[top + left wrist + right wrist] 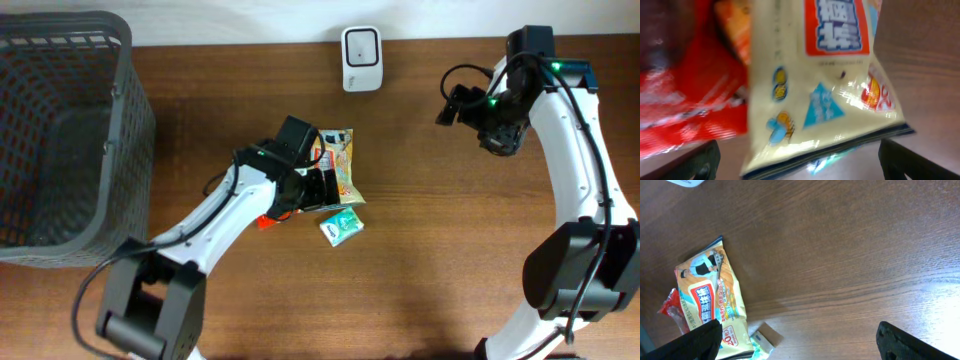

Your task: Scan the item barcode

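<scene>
Snack packet [341, 160], cream-yellow with a red-and-blue label, lay flat on the table [450, 270] near its centre. It was below the white scanner [360, 58] and apart from it.

Left gripper [322, 186] sat over the packet's lower end, released. In the wrist view its fingers [702, 162] stood wide to either side of the bag's sealed edge, gripping nothing. That view was blurred, so could not tell whether either finger brushed the film.

Red packet [266, 220] lay just beside the snack packet on its left, partly under the left arm [225, 215]. In the wrist view its edge met the snack packet's. Small green packet [341, 226] lay just below the snack packet's bottom corner.

Right gripper [452, 106] hung to the right of the scanner, well apart from the packets. Its jaws were spread wide with only bare wood between them.

Dark mesh basket [70, 140] stood at the table's far left.
</scene>
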`<action>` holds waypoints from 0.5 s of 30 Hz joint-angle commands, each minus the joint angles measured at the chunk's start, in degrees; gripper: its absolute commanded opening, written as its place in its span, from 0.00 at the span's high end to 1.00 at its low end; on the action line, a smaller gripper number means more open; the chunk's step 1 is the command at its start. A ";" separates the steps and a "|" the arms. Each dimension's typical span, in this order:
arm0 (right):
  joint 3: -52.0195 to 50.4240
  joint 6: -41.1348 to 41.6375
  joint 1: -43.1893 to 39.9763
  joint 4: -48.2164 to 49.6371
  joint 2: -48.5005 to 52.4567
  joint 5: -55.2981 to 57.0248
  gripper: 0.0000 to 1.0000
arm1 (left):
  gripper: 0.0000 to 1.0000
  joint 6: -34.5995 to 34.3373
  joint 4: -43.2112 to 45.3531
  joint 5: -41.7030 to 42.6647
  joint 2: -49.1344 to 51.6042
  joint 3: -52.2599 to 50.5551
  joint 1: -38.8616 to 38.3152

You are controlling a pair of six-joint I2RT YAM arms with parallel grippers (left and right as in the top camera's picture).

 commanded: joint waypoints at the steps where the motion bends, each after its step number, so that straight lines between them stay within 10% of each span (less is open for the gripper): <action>1: 0.76 0.37 -0.11 -0.02 0.17 0.50 0.02 | 0.01 -1.22 4.15 7.37 4.90 0.90 0.04; 8: 0.76 0.35 -0.11 -0.02 0.17 0.50 0.02 | 0.01 -1.16 10.99 8.24 6.27 0.90 0.02; 15: 0.76 0.37 -0.11 -0.02 0.17 0.50 0.02 | 0.28 -1.11 12.61 5.75 6.27 0.87 0.02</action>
